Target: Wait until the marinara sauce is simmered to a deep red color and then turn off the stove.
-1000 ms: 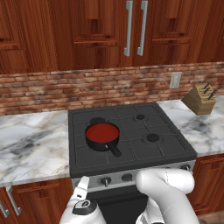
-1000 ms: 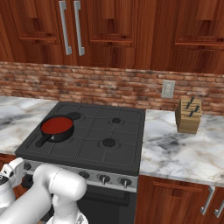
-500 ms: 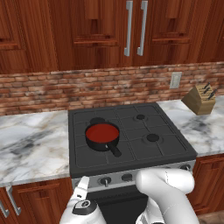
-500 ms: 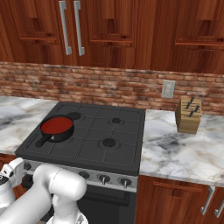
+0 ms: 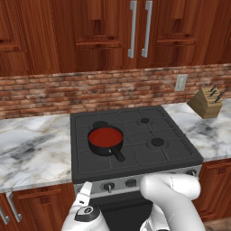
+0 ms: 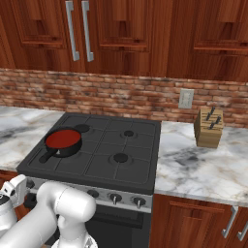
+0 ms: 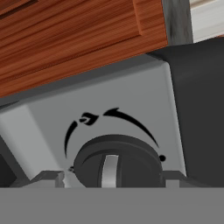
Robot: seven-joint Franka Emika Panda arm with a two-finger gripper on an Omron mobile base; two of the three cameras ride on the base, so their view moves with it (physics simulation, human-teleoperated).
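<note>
- Nothing moved since 0.5 s ago; gripper still low at stove front.
- Hand view: knob between fingertips; grip state can't tell.
- Marinara sauce deep red in saucepan.

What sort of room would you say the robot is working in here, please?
A home-style kitchen, rendered: a stove carrying a saucepan of marinara sauce, marble-look counters on either side, a knife block and wooden cabinets above a brick backsplash.

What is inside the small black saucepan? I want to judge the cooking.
The small black saucepan holds smooth deep red marinara sauce, a flat surface. Its bottom is covered by the sauce.
</note>
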